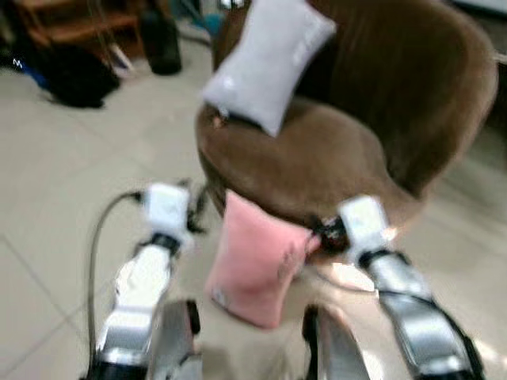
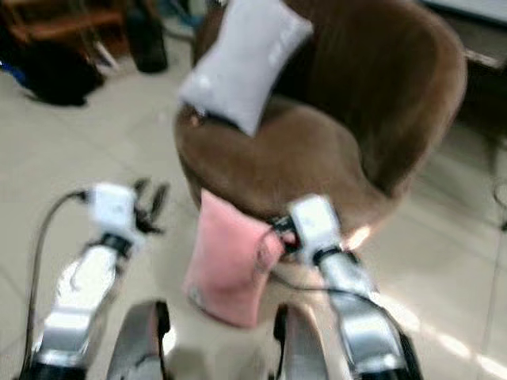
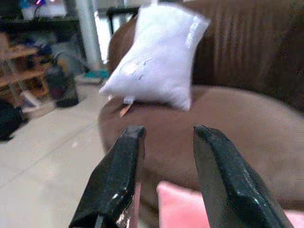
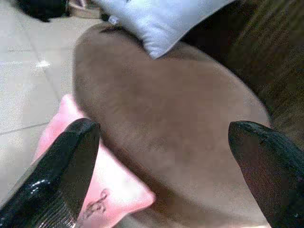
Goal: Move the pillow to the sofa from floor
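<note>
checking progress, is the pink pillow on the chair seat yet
No, the pink pillow stands on the floor, leaning against the front of the brown chair.

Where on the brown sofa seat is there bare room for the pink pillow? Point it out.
The round brown velvet sofa has bare seat in front and to the right of the white pillow. The rear left is crowded by that pillow. The pink pillow leans against the sofa's front.

Two silver, glossy arms end in white boxy wrist blocks. A grey cable (image 1: 99,237) loops out from the left arm (image 1: 141,293) to its wrist block. The right arm (image 1: 412,309) has black joint bands. The fingers (image 3: 114,180) are long, black and glossy, with ribbed inner pads.
</note>
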`<state>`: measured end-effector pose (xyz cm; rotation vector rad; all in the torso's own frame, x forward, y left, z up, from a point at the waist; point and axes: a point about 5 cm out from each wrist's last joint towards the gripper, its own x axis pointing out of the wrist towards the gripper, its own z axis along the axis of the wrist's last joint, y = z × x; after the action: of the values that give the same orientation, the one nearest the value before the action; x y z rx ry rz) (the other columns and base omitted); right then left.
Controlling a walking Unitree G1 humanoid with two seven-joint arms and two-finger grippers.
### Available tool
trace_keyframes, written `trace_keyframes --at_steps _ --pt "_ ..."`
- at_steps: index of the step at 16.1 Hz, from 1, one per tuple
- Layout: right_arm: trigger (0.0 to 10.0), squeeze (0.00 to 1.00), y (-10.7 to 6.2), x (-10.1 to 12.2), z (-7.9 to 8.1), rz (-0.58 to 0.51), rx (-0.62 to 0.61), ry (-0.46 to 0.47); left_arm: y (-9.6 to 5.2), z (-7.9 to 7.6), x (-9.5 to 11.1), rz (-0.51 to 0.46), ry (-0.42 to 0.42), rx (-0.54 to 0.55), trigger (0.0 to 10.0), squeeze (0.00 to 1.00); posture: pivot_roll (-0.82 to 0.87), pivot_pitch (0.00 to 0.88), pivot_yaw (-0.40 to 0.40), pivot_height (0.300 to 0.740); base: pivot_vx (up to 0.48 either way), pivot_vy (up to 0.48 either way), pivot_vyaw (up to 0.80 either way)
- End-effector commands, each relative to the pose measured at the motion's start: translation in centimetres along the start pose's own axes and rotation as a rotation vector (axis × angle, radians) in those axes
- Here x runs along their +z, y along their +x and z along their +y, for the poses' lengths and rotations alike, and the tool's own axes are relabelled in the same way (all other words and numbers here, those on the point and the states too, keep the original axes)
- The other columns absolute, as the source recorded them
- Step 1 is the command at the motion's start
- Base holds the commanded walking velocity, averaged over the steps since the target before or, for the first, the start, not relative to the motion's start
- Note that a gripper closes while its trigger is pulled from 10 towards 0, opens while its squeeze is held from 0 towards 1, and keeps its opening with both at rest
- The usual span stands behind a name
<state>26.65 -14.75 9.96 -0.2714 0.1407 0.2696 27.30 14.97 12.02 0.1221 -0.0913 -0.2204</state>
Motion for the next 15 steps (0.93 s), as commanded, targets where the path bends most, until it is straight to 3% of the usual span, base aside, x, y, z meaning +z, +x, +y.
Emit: trace_keyframes --at_steps 1,12,15 --pt "10.0 0.00 0.27 0.76 0.63 -0.029 0.018 0.003 -0.31 1.10 -0.13 0.013 0.019 0.030 10.0 0.00 -0.06 0.041 -0.016 0.518 0.352 0.000 0.00" --pt "10.0 0.00 0.30 0.73 0.84 -0.024 0.044 -0.025 -0.33 0.95 -0.14 0.014 0.020 0.025 10.0 0.00 -0.06 0.044 -0.018 0.518 0.346 0.000 0.00" --pt "10.0 0.00 0.26 0.73 0.71 -0.025 0.021 -0.008 -0.34 0.94 -0.14 0.014 0.019 0.026 10.0 0.00 -0.06 0.044 -0.018 0.518 0.333 0.000 0.53"
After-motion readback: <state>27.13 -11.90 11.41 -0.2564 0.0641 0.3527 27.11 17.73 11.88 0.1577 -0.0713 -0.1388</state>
